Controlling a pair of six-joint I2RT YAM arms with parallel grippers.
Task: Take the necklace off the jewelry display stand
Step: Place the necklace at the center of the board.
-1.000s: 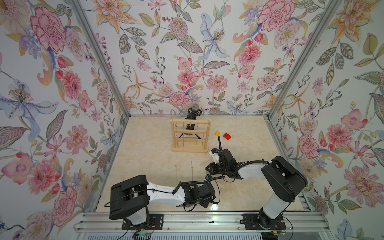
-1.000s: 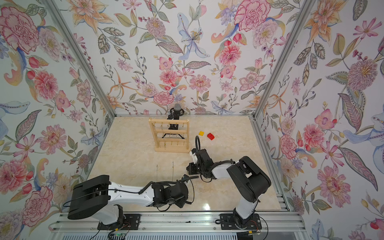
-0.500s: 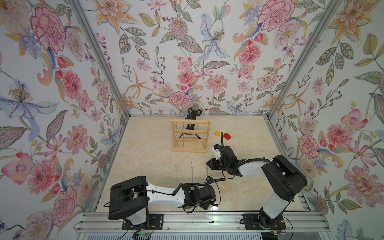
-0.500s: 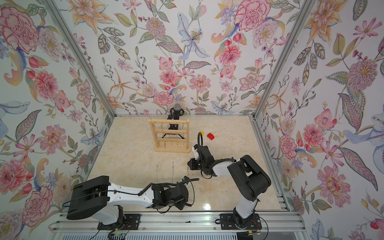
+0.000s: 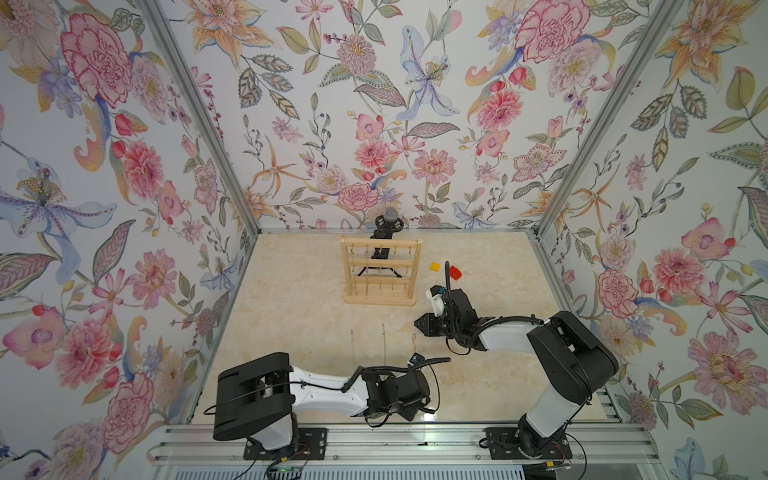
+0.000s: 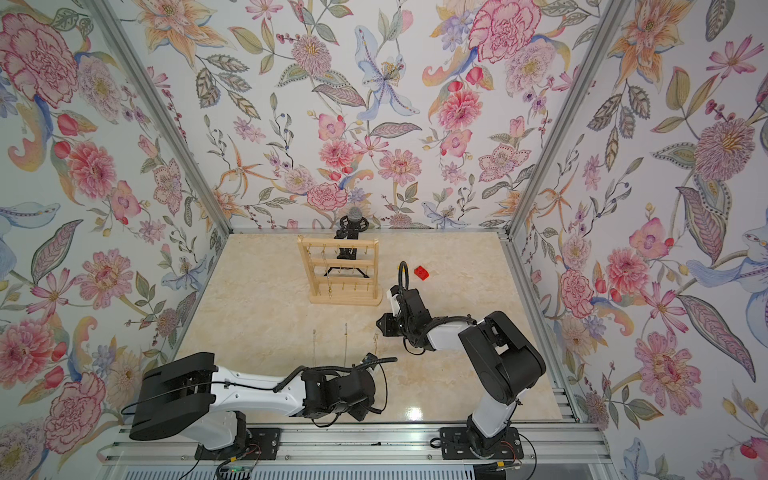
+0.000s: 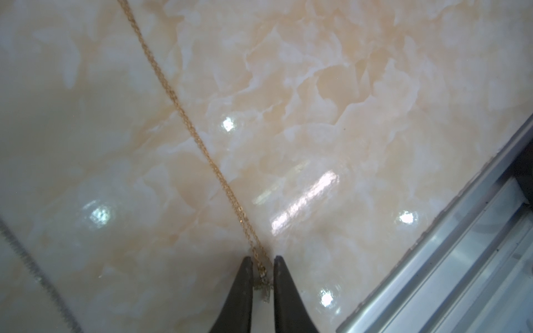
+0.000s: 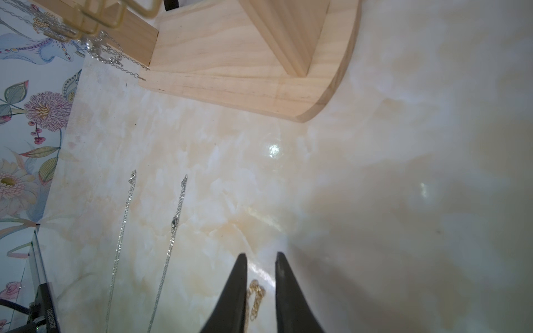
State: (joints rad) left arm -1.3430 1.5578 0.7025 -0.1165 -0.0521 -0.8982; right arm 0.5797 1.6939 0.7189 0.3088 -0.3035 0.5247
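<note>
The jewelry display stand [image 5: 380, 299] [image 6: 345, 298] stands at the back middle, and its base [image 8: 230, 86] shows in the right wrist view. A silver necklace [image 8: 115, 57] hangs from its hooks. A gold necklace [image 5: 413, 343] [image 6: 376, 338] lies stretched out on the table. My right gripper [image 8: 261, 253] [image 5: 417, 324] is open over the chain's far end [image 8: 255, 291]. My left gripper [image 7: 262, 257] is open a little, and the gold chain [image 7: 202, 144] ends with its pendant between the fingers. In both top views the left wrist [image 5: 395, 390] hides that gripper.
Two silver chains [image 5: 352, 349] [image 5: 383, 345] lie side by side left of the gold one. A black microphone tripod [image 5: 388, 224] stands behind the stand. A yellow brick [image 5: 435, 266] and a red brick [image 5: 455, 272] lie to its right. The metal front rail [image 7: 461, 245] runs close to my left gripper.
The right arm's wrist has shifted a little near the far end of the gold chain. The left arm has hardly moved.
</note>
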